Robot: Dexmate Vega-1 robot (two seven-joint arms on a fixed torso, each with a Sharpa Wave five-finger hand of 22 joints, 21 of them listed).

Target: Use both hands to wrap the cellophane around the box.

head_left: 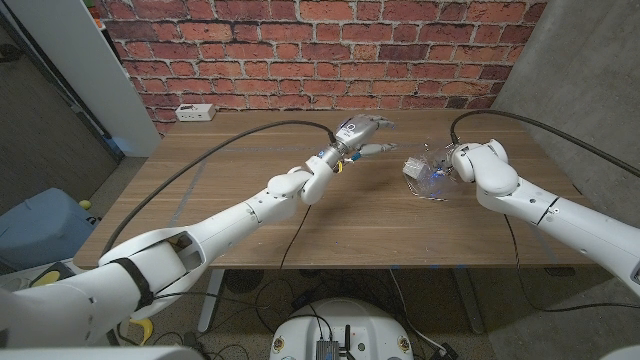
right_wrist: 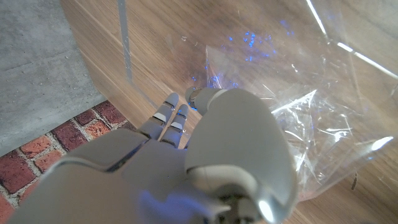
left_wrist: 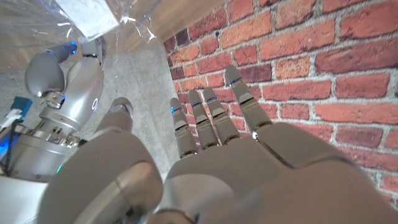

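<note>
Brick wall (head_left: 300,30) behind, concrete at sides; wooden tabletop (head_left: 250,170) carries job; white box at far left corner. Left hand (head_left: 362,130) raised mid-table, fingers spread, holds nothing; likely waiting for its side of fold. Right hand (head_left: 458,162) against crumpled cellophane (head_left: 428,172), probably pinning it; grip unclear. Box (left_wrist: 87,15) under film, right of centre.
</note>
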